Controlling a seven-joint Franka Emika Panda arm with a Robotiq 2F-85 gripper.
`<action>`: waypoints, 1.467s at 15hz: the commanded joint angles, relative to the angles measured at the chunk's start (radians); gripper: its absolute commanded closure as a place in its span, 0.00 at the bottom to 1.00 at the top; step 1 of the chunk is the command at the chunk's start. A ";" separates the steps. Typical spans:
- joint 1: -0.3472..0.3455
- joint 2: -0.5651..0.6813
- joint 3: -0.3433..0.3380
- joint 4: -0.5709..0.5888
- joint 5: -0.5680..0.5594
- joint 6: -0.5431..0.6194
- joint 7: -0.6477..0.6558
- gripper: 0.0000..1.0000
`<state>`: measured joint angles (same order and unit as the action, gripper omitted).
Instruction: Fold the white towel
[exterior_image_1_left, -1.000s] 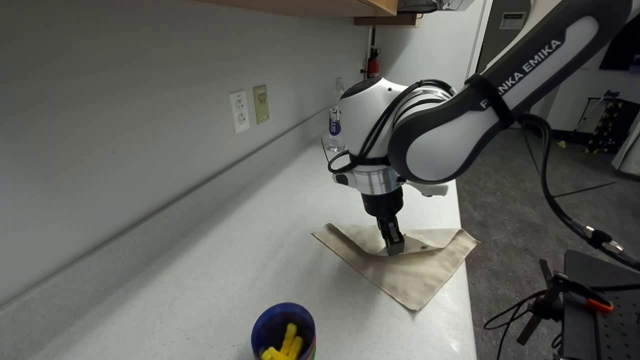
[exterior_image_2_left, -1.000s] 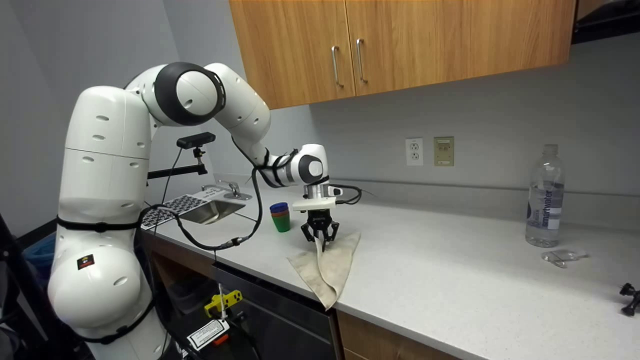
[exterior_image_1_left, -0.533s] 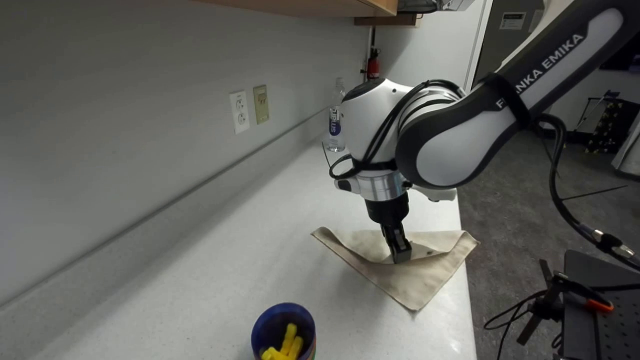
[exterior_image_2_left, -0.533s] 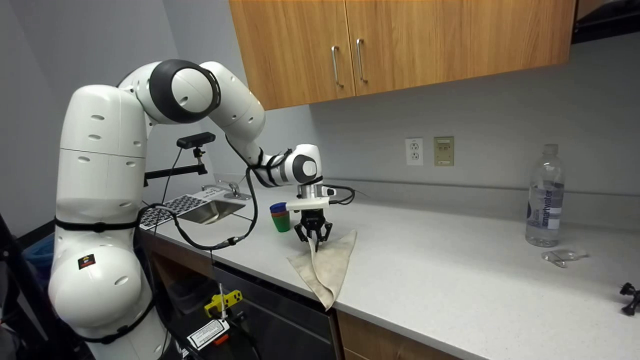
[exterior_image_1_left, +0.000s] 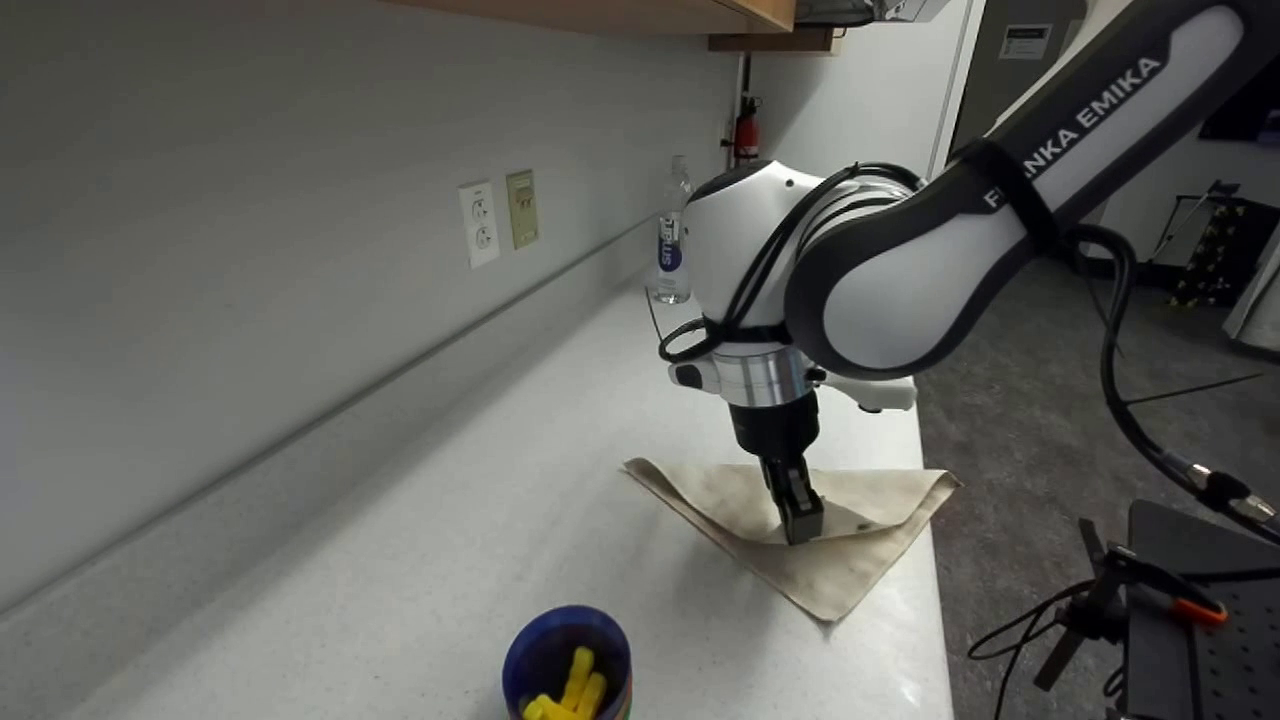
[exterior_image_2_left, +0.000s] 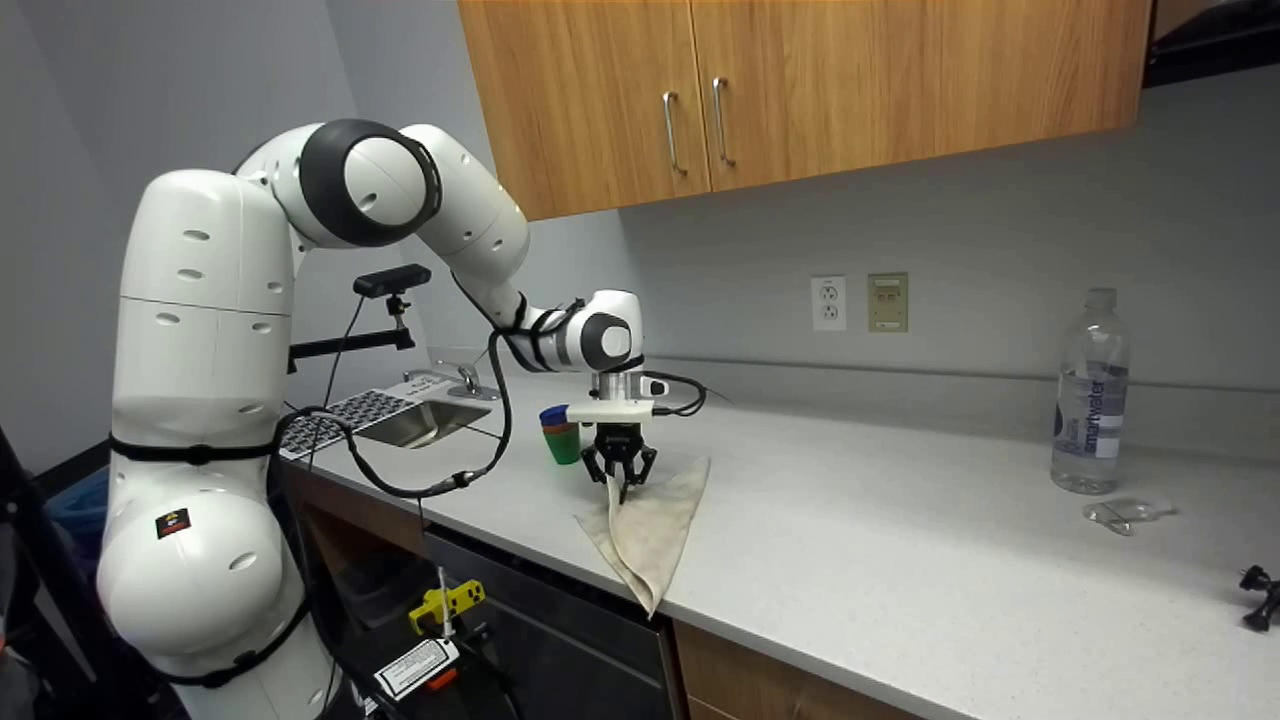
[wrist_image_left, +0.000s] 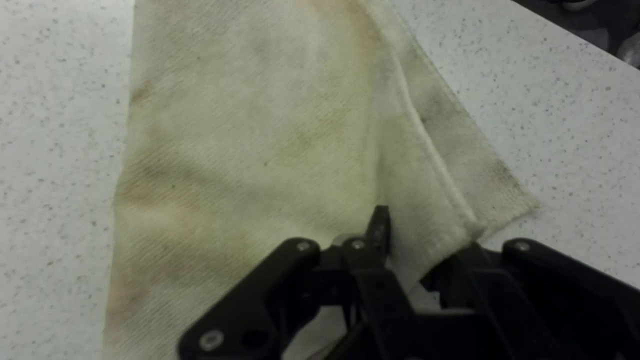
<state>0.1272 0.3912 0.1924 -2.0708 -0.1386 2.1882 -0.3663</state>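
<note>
In our jaws we pinch the towel (exterior_image_1_left: 812, 575) by its upper flap (wrist_image_left: 260, 140), short of the bottom layer's corner (exterior_image_1_left: 826, 603) it should meet.

Grey wall (exterior_image_2_left: 960, 235) bears duplex outlet (exterior_image_2_left: 828, 303) beside beige wall plate (exterior_image_2_left: 888, 302). Wood-grain cabinet (exterior_image_2_left: 830, 90) hangs above speckled white countertop (exterior_image_2_left: 900, 540). Steel sink (exterior_image_2_left: 425, 424) with faucet (exterior_image_2_left: 468, 379). Dark floor (exterior_image_1_left: 1010, 450).

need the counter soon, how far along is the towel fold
Done: the towel is doubled over, its flap covering part of the lower layer. Under way: the hand has the flap's raised edge between its fingers; grip unclear. Left, probably: covering the bare corner, then laying the flap flat.
</note>
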 joint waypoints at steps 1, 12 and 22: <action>-0.024 -0.002 0.008 -0.007 0.048 0.029 -0.039 0.97; -0.064 -0.007 0.022 0.009 0.201 -0.050 -0.062 0.04; -0.089 -0.109 -0.004 -0.053 0.282 -0.146 -0.089 0.00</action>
<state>0.0597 0.3527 0.1934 -2.0763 0.1203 2.0739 -0.4228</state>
